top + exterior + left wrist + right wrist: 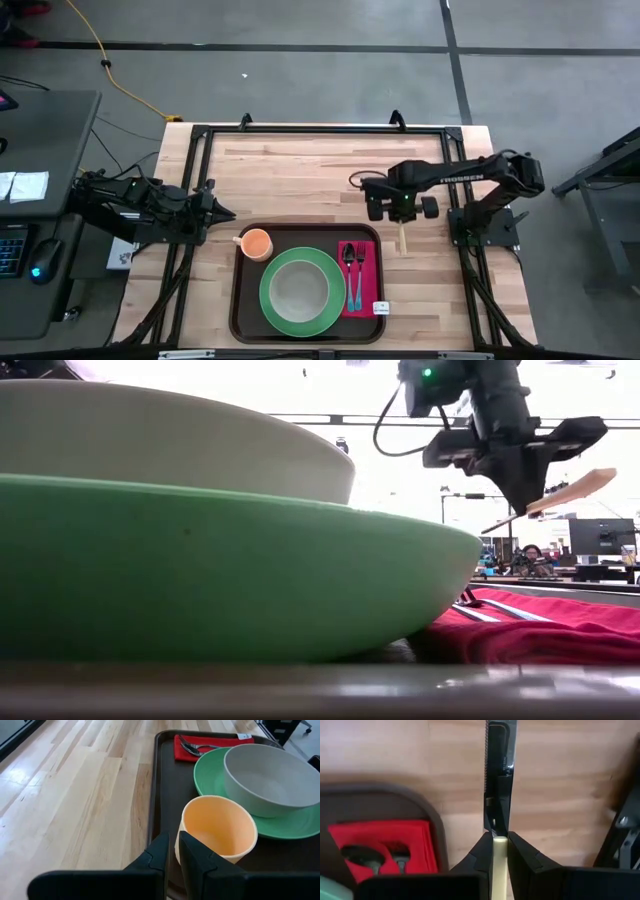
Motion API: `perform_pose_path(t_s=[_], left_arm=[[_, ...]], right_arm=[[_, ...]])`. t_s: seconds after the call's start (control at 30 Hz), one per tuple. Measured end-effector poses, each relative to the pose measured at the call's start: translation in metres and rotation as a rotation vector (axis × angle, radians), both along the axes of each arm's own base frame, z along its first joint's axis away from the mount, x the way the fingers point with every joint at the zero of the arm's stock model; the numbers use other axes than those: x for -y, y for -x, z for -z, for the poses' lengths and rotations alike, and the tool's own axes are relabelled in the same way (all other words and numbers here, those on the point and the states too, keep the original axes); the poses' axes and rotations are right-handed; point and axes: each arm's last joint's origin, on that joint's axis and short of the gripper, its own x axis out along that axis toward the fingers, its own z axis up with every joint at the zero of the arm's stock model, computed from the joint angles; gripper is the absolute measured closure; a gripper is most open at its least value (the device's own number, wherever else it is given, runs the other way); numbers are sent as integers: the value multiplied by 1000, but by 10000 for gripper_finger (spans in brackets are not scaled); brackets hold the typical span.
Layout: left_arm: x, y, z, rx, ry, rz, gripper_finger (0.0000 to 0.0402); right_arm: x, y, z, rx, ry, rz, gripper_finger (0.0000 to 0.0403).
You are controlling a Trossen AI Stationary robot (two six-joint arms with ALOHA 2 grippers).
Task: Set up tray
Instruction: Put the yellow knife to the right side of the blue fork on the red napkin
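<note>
Here | right end effector grasping knife, handle mostly visible | tray

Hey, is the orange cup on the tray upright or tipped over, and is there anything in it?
Upright and empty. The orange cup stands on the tray mouth up, its bare inside showing in the left wrist view.

I see my right gripper clamping a cream-handled serrated knife above the wooden table, beside the dark brown tray's rim and red napkin.
</note>
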Motion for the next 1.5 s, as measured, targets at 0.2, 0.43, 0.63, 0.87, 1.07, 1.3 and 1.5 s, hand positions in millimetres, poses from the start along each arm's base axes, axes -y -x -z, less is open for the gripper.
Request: perform_pose_path(t_s=[0.2,0.43,0.63,0.87,1.07,1.3,1.5], left_arm=[[0,0,0,0,-2,1,328],[0,0,0,0,-2,1,328],[0,0,0,0,-3,1,328],[0,0,0,1,-18,9,328],[0,0,0,1,-18,9,328],[0,0,0,1,-18,9,328],[0,0,0,0,-18,9,328]], right_arm=[[-20,-4,0,20,-20,23,381],[-39,-13,0,108,-33,51,381],[-53,-21,0,187,-47,73,381],[-67,-26,2,217,-73,91,382],[-81,-41,16,243,-136,73,382],[-93,-54,27,288,-173,78,382],[-102,-52,26,282,-191,91,382]])
